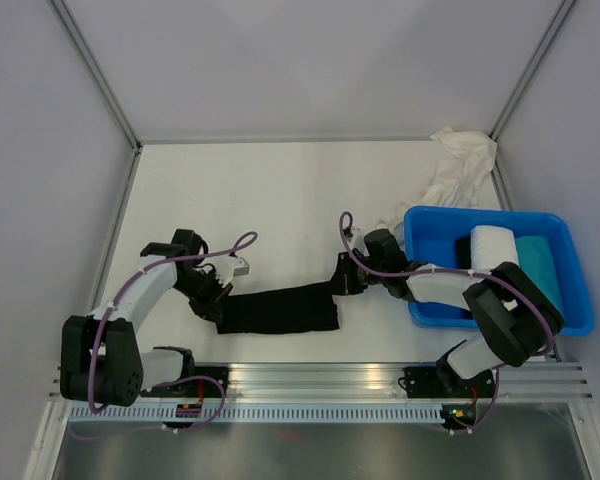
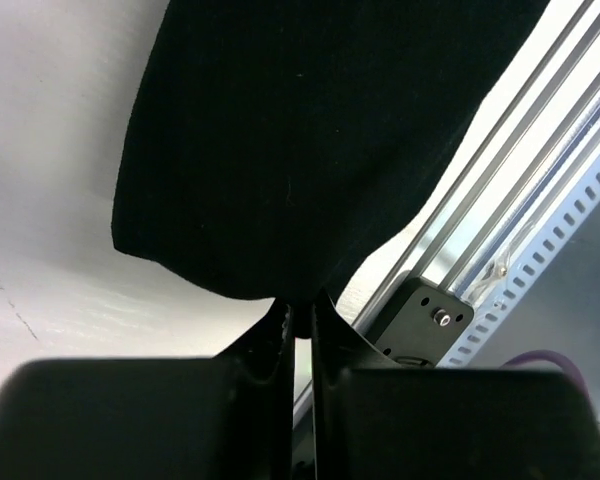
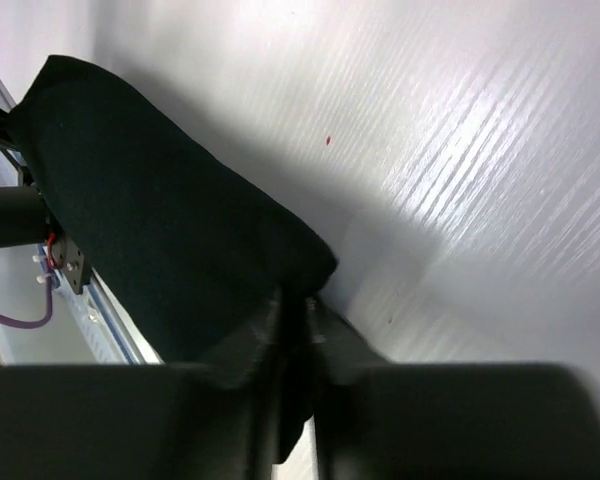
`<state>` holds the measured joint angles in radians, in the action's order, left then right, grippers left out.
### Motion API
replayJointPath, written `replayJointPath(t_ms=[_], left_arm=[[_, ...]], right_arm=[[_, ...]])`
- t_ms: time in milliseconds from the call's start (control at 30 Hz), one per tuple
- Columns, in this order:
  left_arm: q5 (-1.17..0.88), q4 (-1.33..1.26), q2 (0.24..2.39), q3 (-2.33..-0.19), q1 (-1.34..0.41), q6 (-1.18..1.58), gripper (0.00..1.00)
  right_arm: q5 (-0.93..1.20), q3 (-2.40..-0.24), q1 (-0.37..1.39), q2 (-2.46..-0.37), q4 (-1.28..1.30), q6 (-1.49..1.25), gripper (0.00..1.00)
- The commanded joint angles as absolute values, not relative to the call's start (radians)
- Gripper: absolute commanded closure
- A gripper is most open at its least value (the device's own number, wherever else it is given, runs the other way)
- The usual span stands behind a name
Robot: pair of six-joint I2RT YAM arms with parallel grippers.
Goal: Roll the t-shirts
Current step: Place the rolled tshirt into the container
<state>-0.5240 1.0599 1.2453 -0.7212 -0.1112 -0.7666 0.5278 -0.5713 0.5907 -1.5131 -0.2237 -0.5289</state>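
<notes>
From above, my left gripper point(image 1: 217, 298) and right gripper point(image 1: 338, 282) each met one end of the black t-shirt point(image 1: 280, 312), a strip lying between them. In my left wrist view, the jaws pinched its edge, cloth spreading ahead. In my right wrist view, the jaws clamped its end likewise.
</notes>
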Motion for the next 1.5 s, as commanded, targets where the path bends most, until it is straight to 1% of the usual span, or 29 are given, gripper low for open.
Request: replayJointPath(t_ms=[0,33,100,167,300,467,500,533,567,600,633,667,733,900,967,1000,1067,1100,1133,1167,1200,1267,1300,1333,1367,1433,1467], left_arm=[[-0.511,1.012,1.232,-0.712,-0.114,-0.793,0.98],[-0.509,1.014,1.233,-0.712,-0.114,-0.792,0.98],[-0.512,1.015,1.232,-0.707,-0.114,-0.796,0.98],[-0.502,1.025,1.223,-0.7,-0.115,-0.822,0.98],[-0.417,1.038,1.213,-0.686,-0.115,-0.859,0.98],[-0.463,1.04,1.23,-0.716,-0.115,-0.847,0.97],[-0.498,1.042,1.233,-0.725,-0.115,-0.844,0.92],[-0.518,1.04,1.232,-0.742,-0.115,-0.841,0.78],[-0.537,1.039,1.227,-0.75,-0.115,-0.841,0.72],[-0.56,1.028,1.215,-0.756,-0.114,-0.839,0.66],[-0.567,1.022,1.209,-0.767,-0.114,-0.825,0.54],[-0.574,1.022,1.204,-0.772,-0.114,-0.819,0.5],[-0.545,1.029,1.18,-0.784,-0.114,-0.801,0.45],[-0.419,1.081,1.103,-0.752,-0.11,-0.805,0.43],[-0.373,1.069,1.068,-0.736,-0.11,-0.802,0.42],[-0.348,1.063,1.06,-0.741,-0.11,-0.79,0.4],[-0.359,1.051,1.061,-0.768,-0.11,-0.729,0.39],[-0.386,1.04,1.065,-0.803,-0.109,-0.697,0.38],[-0.411,1.022,1.071,-0.822,-0.107,-0.643,0.38],[-0.435,1.003,1.089,-0.839,-0.106,-0.612,0.38],[-0.463,0.983,1.103,-0.865,-0.104,-0.585,0.37],[-0.466,0.96,1.147,-0.89,-0.101,-0.529,0.36],[-0.45,0.959,1.202,-0.905,-0.1,-0.52,0.36],[-0.442,0.96,1.222,-0.91,-0.098,-0.509,0.36],[-0.436,0.96,1.238,-0.911,-0.098,-0.506,0.36],[-0.428,0.956,1.244,-0.9,-0.098,-0.503,0.35],[-0.425,0.951,1.238,-0.891,-0.098,-0.503,0.34]], right_arm=[[0.546,-0.566,0.575,-1.523,-0.282,-0.552,0.92],[0.548,-0.565,0.571,-1.525,-0.278,-0.555,0.96],[0.546,-0.558,0.558,-1.52,-0.268,-0.555,1.0],[0.529,-0.552,0.546,-1.505,-0.255,-0.558,1.0],[0.514,-0.531,0.503,-1.467,-0.256,-0.565,1.0],[0.52,-0.54,0.503,-1.473,-0.232,-0.552,1.0],[0.525,-0.541,0.503,-1.473,-0.227,-0.548,0.93],[0.526,-0.543,0.503,-1.471,-0.222,-0.539,0.85],[0.525,-0.551,0.505,-1.467,-0.215,-0.531,0.77],[0.514,-0.558,0.505,-1.453,-0.184,-0.506,0.72],[0.502,-0.569,0.505,-1.447,-0.161,-0.491,0.7],[0.474,-0.593,0.505,-1.439,-0.112,-0.477,0.65],[0.46,-0.623,0.505,-1.418,-0.069,-0.433,0.63],[0.433,-0.704,0.505,-1.37,0.059,-0.354,0.57],[0.439,-0.75,0.505,-1.365,0.119,-0.307,0.57],[0.443,-0.768,0.506,-1.362,0.142,-0.295,0.58],[0.422,-0.802,0.521,-1.344,0.198,-0.249,0.59],[0.398,-0.792,0.57,-1.283,0.192,-0.235,0.6],[0.311,-0.744,0.609,-1.238,0.17,-0.216,0.59],[0.27,-0.714,0.703,-1.192,0.108,-0.206,0.59],[0.22,-0.686,0.76,-1.108,0.071,-0.195,0.57],[0.102,-0.631,0.868,-1.051,-0.036,-0.152,0.53],[0.068,-0.621,0.961,-1.036,-0.066,-0.134,0.53],[0.046,-0.617,1.001,-1.043,-0.095,-0.118,0.54],[0.045,-0.617,1.076,-1.057,-0.15,-0.073,0.51],[0.045,-0.647,1.136,-1.12,-0.169,-0.04,0.49],[-0.004,-0.67,1.161,-1.159,-0.125,-0.105,0.48]])
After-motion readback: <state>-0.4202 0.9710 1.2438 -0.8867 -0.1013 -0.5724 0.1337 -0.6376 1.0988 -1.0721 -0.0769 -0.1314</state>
